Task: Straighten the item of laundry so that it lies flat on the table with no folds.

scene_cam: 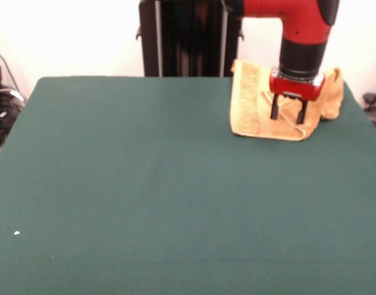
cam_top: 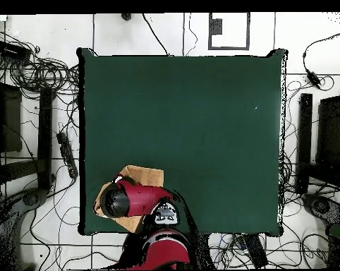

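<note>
Roughly bunched tan towel (scene_cam: pixel 252 101) sits folded at table (scene_cam: pixel 145 196) corner, open tool (scene_cam: pixel 289 114) poised above it.

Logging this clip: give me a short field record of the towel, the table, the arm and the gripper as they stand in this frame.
towel: golden-tan towel, rumpled and folded, not flat
towel position: at the table's corner by the robot's base, part of it seeming to hang past the edge in the overhead view
table: dark green top, most of it bare
arm: red and black, above the towel
gripper: gripper open, fingers pointing down over the towel; contact cannot be told
task state: not done
</note>
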